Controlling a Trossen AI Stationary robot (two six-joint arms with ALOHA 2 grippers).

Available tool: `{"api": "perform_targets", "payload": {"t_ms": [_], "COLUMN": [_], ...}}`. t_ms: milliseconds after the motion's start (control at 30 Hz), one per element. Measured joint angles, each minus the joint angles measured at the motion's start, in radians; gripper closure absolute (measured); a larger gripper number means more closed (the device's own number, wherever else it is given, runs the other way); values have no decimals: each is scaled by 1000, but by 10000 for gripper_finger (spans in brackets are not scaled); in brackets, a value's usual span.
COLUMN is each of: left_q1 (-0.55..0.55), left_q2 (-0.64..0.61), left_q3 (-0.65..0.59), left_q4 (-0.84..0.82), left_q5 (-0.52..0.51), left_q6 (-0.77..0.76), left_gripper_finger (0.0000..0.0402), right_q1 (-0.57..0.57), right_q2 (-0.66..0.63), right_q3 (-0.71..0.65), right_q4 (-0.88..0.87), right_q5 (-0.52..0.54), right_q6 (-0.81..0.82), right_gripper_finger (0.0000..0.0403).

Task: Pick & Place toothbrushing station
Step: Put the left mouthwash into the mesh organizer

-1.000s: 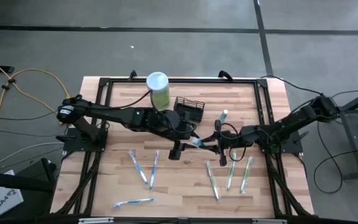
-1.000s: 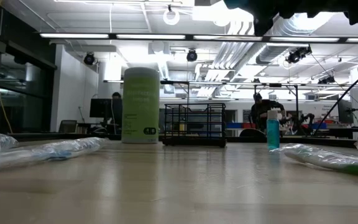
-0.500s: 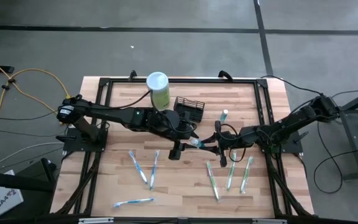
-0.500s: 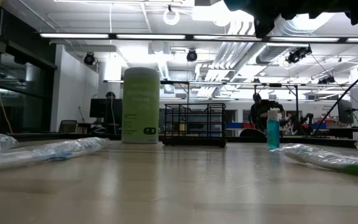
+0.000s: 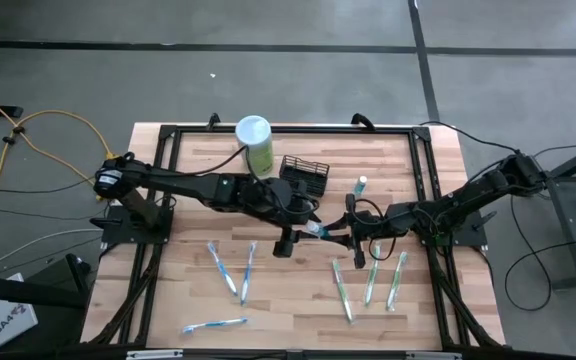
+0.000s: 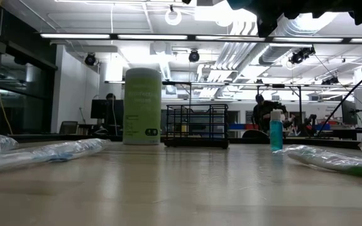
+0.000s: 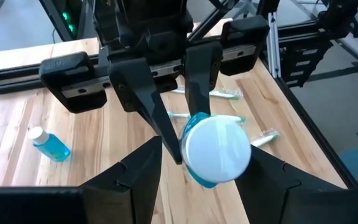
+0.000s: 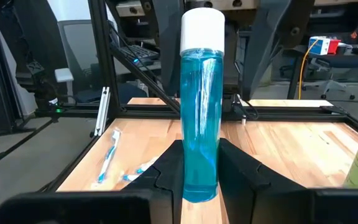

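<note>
1. The toothbrushing station (image 5: 304,172), a black wire-mesh caddy, stood empty at about 12 o'clock from the table's centre, well apart from both grippers.
2. A pale green canister (image 5: 255,143) with a white lid stood at its 10 o'clock; the label print was too small to read.
3. One small blue bottle (image 5: 361,185) stood at its 3 o'clock.
4. The right gripper (image 5: 330,232) pinched a second blue-liquid bottle (image 8: 201,106) with a white cap, over mid-table.
5. The left gripper (image 5: 290,240) had its fingers spread around that bottle's capped end, not clamping it.
6. Three blue toothbrushes (image 5: 220,265) lay toward 7 o'clock, three green toothbrushes (image 5: 370,282) toward 5 o'clock.
7. The table (image 5: 194,159) was pale wood planks in a black frame, on grey floor; beyond it, a lab with ceiling strip lights.
</note>
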Motion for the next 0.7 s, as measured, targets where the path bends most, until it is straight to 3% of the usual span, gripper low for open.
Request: {"api": "perform_targets", "payload": {"t_ms": [167,700], "left_q1": [0,5], "left_q2": [0,0], "left_q3": [0,0], "left_q4": [11,17], "left_q5": [0,1], "left_q6": [0,-4], "left_gripper_finger": [230,315], "right_q1": [0,0], "right_q2": [0,0], "right_q3": [0,0], "right_q4": [0,-1], "right_q5": [0,2], "right_q6": [0,3], "right_gripper_finger": [332,332]}}
